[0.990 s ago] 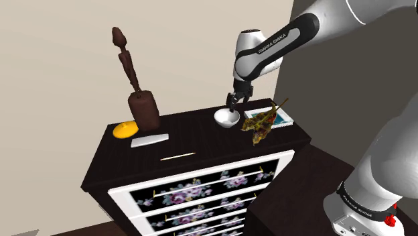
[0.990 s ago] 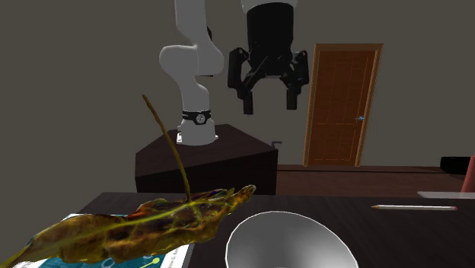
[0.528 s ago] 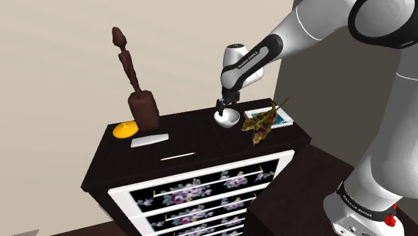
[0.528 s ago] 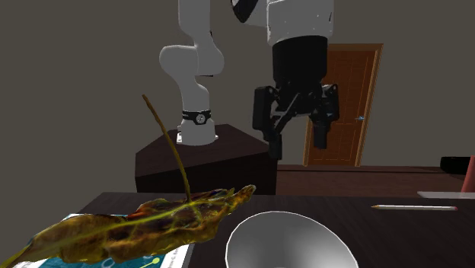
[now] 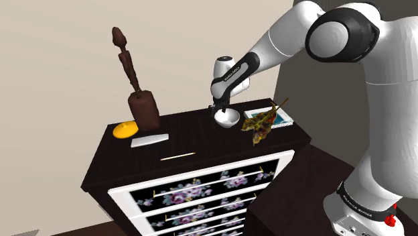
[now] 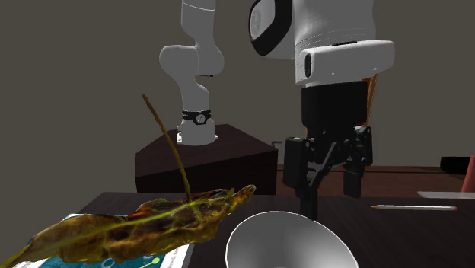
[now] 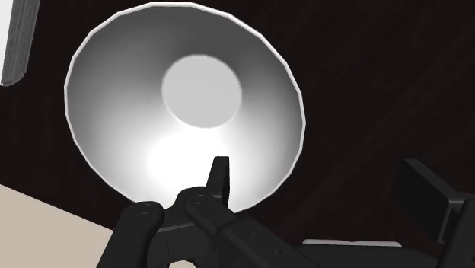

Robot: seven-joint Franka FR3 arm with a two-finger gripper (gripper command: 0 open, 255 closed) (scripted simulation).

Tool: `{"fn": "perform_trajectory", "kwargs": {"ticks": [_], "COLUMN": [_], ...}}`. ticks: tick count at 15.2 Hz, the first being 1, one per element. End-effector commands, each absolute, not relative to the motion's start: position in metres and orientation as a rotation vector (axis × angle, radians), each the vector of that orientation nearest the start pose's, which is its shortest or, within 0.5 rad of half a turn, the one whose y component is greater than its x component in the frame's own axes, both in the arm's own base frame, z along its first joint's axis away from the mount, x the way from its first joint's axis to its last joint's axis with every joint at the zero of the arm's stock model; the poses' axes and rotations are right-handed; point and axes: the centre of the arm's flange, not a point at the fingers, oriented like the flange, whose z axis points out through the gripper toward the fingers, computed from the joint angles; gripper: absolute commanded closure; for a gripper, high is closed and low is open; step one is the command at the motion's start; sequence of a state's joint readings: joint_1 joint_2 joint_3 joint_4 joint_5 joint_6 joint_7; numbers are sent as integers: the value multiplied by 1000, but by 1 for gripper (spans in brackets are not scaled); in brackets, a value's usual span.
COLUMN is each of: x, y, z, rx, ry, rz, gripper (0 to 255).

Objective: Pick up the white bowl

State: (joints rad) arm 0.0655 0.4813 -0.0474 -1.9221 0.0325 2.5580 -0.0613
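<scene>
Atop the dresser [image 5: 201, 137] | white bowl [image 7: 190, 99] just below pincer [image 7: 320, 171] | rim between its spread fingers [image 7: 221, 173]

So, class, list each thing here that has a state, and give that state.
Bowl: upright, empty, standing on the dresser, not gripped.
Fingers: open, one over the bowl's inside, one outside its rim.
Drawers: shut.

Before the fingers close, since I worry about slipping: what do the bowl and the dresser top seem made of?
Bowl: smooth and glossy, with a bright sheen inside; glazed ceramic or perhaps metal. Dresser top: very dark brown, dull, without glare; probably stained wood, though unsure.
</scene>
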Motion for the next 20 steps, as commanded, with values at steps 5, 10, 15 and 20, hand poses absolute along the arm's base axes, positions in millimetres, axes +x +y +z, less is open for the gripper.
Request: {"fn": "perform_trajectory", "kwargs": {"ticks": [5,10,15,20], "x": [643,643,643,643], "y": [12,12,12,12], "z": [225,225,225,241], "rx": [-3136,-3136,-3136,-3136], "ry": [-97,-97,-97,-97], "rz": [-246,-246,-246,-246], "gripper": [0,255,255,255]}}
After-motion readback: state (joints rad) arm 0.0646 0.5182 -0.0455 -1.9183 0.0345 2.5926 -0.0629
